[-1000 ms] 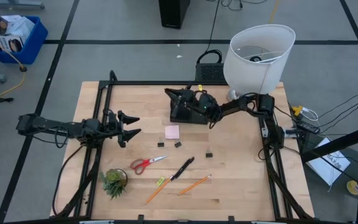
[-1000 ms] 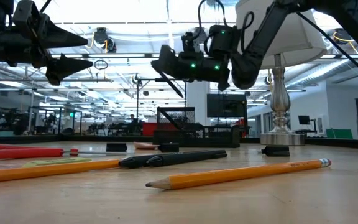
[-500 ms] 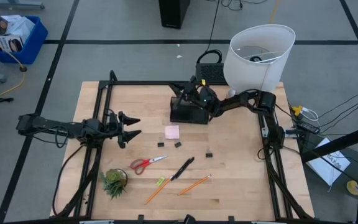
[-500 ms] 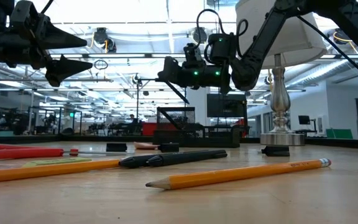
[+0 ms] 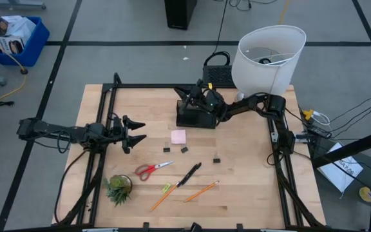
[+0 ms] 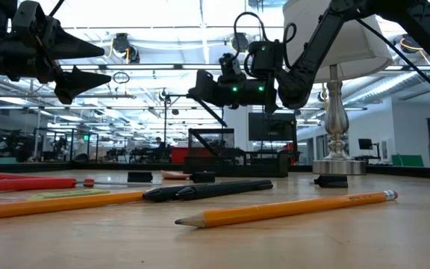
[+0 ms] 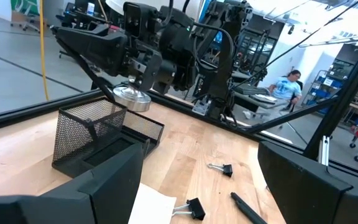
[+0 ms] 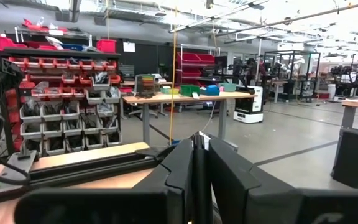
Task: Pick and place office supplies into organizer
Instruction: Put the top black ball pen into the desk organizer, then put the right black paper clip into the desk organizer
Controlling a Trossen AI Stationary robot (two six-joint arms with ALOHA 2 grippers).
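Note:
The black mesh organizer [image 5: 195,117] [image 6: 230,155] [image 7: 98,134] stands on the table's far middle. My right gripper [image 5: 184,93] [image 6: 196,88] [image 8: 197,162] hovers over its far left corner, shut on a thin dark pen [image 6: 213,110]. My left gripper [image 5: 137,131] [image 6: 88,63] [image 7: 197,186] waits open above the table's left. Flat on the wood lie red-handled scissors [image 5: 152,169], a black pen [image 5: 189,174] [image 6: 207,190], two pencils [image 5: 201,191] [image 5: 161,197], the pink sticky pad [image 5: 178,136] [image 7: 151,205] and black clips [image 5: 167,149] [image 5: 185,149] [image 5: 217,157]. My right gripper pinches the thin dark pen between its two shut fingers [image 8: 179,168], which point roughly level toward the table's left. The pen's free part [image 7: 98,81] slants down below the fingers toward the organizer, lifted clear of the table. Which part of the pen the fingers are on is hidden by them.
A white-shaded lamp [image 5: 268,59] with a metal base [image 6: 334,161] stands at the far right, close behind the right arm. A small green potted plant [image 5: 118,188] sits near the left front. A black frame [image 5: 102,109] borders the table. People sit in the room beyond.
My right gripper, still shut, has drawn back a little toward the table's right and far edge and has sunk slightly over the organizer, then held still. My left gripper and the things on the table have not moved.

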